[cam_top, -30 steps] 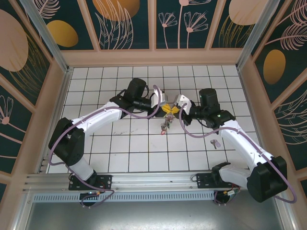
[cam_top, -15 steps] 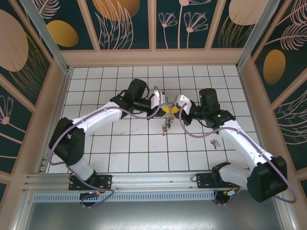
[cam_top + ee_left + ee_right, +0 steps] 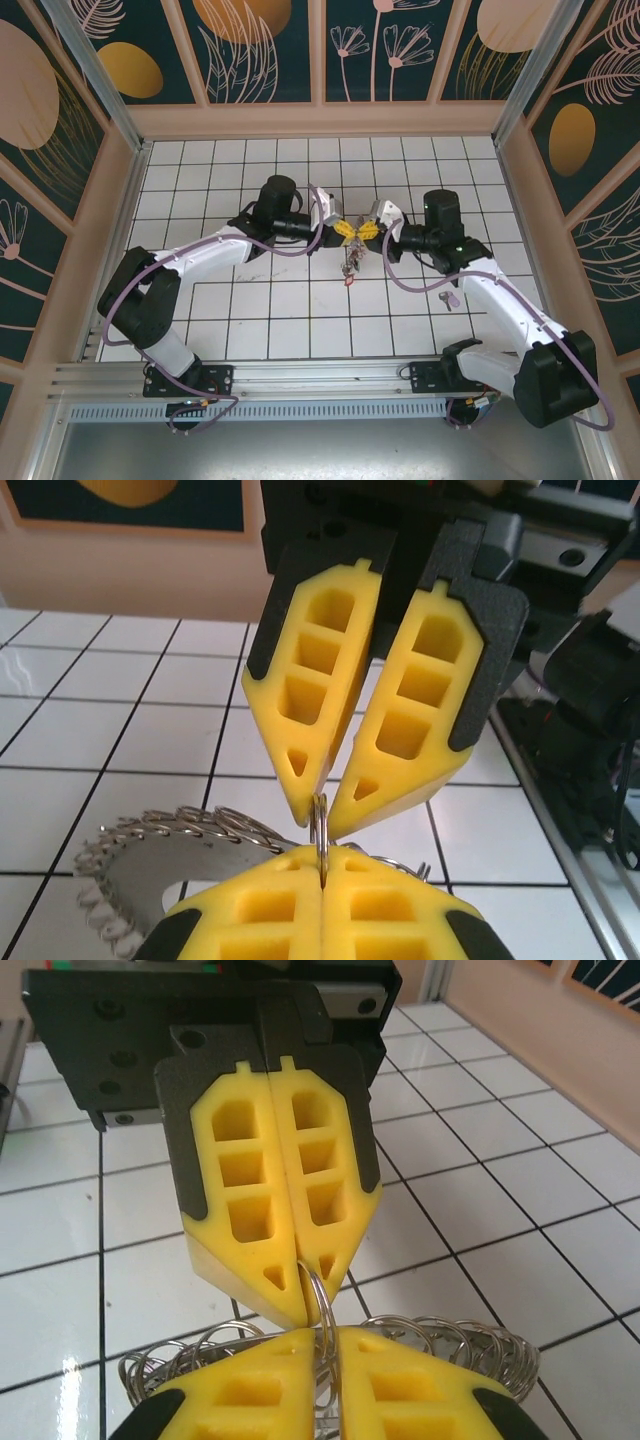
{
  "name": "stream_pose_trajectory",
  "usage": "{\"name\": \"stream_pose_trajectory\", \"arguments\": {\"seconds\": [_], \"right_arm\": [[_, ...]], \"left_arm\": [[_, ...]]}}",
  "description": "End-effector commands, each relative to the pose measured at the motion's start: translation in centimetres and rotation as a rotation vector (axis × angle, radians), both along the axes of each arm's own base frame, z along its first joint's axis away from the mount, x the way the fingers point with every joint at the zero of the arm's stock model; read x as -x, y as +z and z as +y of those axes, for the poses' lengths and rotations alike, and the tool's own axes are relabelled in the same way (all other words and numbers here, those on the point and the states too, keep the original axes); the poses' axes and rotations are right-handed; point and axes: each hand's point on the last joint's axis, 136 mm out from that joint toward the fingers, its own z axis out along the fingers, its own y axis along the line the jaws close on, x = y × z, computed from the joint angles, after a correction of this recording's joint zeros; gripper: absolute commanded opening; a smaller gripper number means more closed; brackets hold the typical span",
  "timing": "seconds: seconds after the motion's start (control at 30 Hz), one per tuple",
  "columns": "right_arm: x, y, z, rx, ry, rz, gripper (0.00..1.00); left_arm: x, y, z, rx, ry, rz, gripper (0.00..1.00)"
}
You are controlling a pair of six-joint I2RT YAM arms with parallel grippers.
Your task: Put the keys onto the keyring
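Top external view: two arms meet nose to nose over the tiled surface (image 3: pixel 260 320), with one keyring between them.
The left tool (image 3: pixel 346 229) is closed tight on the thin keyring (image 3: pixel 321 832). The right tool (image 3: pixel 367 229) faces it, its tips a slit apart with the same ring wire pinched in the slit. One bunch of keys (image 3: pixel 348 263) hangs below the two tools, too small to count, reddish at its lower end. One loose key (image 3: pixel 449 299) lies on the surface well apart, beside the right arm. A fan of small wire rings (image 3: pixel 440 1345) sits just behind the tips in the wrist views. Compared with a second ago, the tools stand slightly farther apart, the bunch hangs slightly further right, and the loose key has not moved.
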Motion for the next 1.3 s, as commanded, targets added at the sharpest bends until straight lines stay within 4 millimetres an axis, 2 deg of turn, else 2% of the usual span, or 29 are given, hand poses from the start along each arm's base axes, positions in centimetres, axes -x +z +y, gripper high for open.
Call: {"name": "stream_pose_trajectory", "arguments": {"seconds": [0.0, 0.33, 0.6, 0.83, 1.07, 1.27], "right_arm": [[0.3, 1.7, 0.1, -0.076, 0.039, -0.046, 0.13], [0.5, 2.4, 0.3, -0.13, 0.058, -0.049, 0.14], [0.3, 1.5, -1.4, -0.043, -0.052, -0.073, 0.2], [0.7, 1.5, -2.4, -0.042, -0.1, -0.081, 0.2], [0.9, 2.5, -1.4, -0.114, -0.057, -0.074, 0.16], [0.5, 2.0, 0.1, -0.136, -0.013, -0.046, 0.09]], "left_arm": [[2.1, 5.5, 0.0, 0.166, -0.118, -0.081, 0.0], [2.6, 5.7, 0.0, 0.189, -0.14, -0.063, 0.0], [0.7, 5.0, 0.1, 0.141, -0.016, -0.092, 0.0], [0.3, 4.5, -0.1, 0.114, -0.012, -0.088, 0.0], [0.2, 4.5, -0.4, 0.111, -0.028, -0.078, 0.0], [0.3, 4.8, -0.4, 0.125, -0.031, -0.075, 0.0]]}}
